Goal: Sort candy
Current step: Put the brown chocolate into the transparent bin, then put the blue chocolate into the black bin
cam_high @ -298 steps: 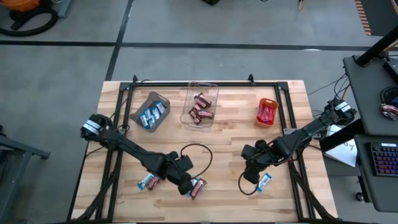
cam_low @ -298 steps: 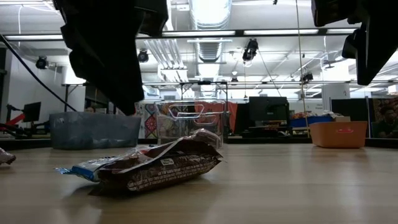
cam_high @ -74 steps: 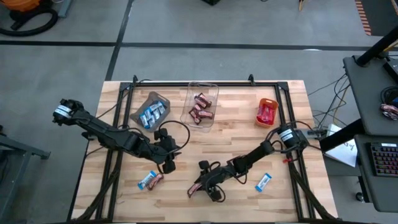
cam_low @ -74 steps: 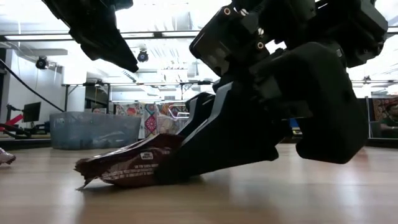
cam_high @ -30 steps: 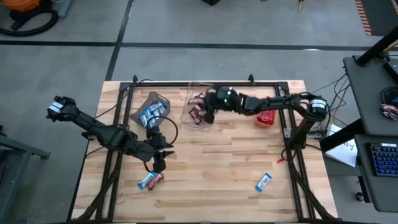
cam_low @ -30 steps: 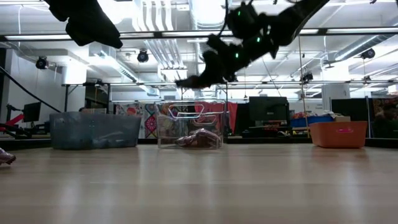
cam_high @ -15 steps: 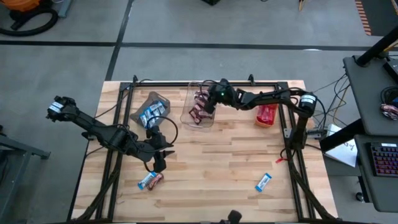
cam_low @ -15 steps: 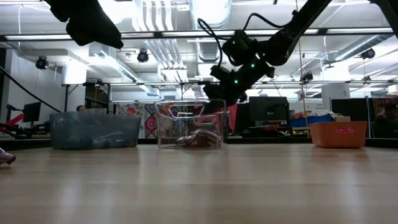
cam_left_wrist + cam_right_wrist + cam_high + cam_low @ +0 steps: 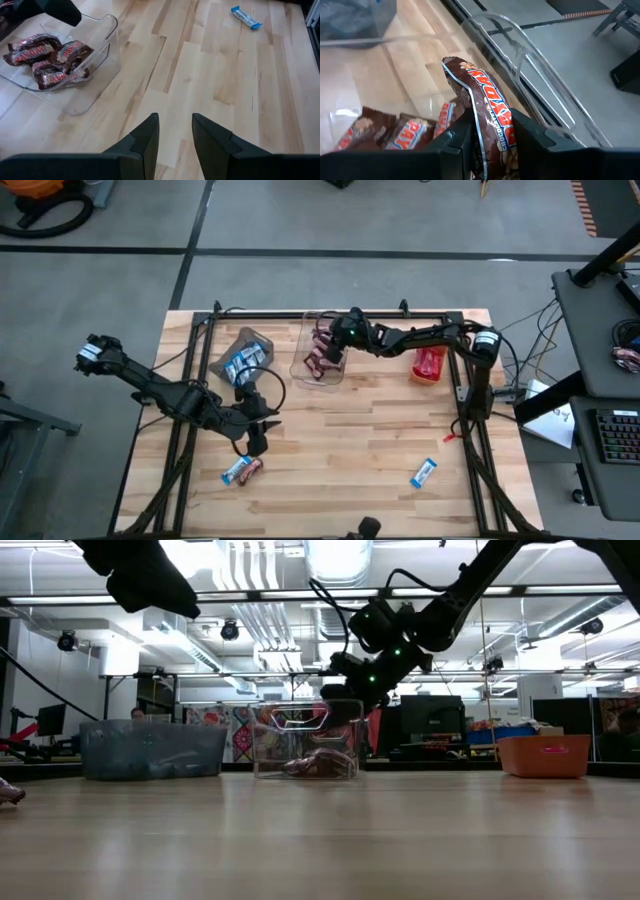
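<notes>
Overhead, table-level and both wrist cameras all see the clear bin (image 9: 322, 350).

Both arms are matte black, slim and jointed — a looping black cable hangs by the left gripper (image 9: 252, 442). The right gripper (image 9: 333, 350) carries small green lights. Each elbow joint wears a white-marked collar.

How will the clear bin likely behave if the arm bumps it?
The clear bin looks thin-walled and holds only a few brown bars, so it is probably light and might slide on the smooth table. Its low, wide shape makes tipping unlikely.
</notes>
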You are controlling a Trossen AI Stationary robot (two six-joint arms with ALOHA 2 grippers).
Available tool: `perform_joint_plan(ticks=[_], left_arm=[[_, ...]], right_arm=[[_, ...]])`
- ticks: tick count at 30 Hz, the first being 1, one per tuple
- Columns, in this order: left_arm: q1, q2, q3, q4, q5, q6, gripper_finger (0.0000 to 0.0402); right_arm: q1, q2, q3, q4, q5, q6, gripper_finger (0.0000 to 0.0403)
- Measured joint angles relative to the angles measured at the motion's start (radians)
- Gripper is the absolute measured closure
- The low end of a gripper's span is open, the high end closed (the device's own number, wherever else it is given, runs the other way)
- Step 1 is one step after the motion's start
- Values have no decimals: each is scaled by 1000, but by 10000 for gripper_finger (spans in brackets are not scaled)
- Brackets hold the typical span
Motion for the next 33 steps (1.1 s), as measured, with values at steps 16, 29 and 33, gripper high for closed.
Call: perform_joint_plan(ticks=[16,29,33], left_arm=[[0,0,0,2,-7,0,301],[0,0,0,1,-8,0,301],[0,0,0,2,-8,-2,301]], right_arm=[[2,49,74,-98,1,9,303],[2,49,73,-107,3,9,254],[3,36,72,-127,3,10,244]])
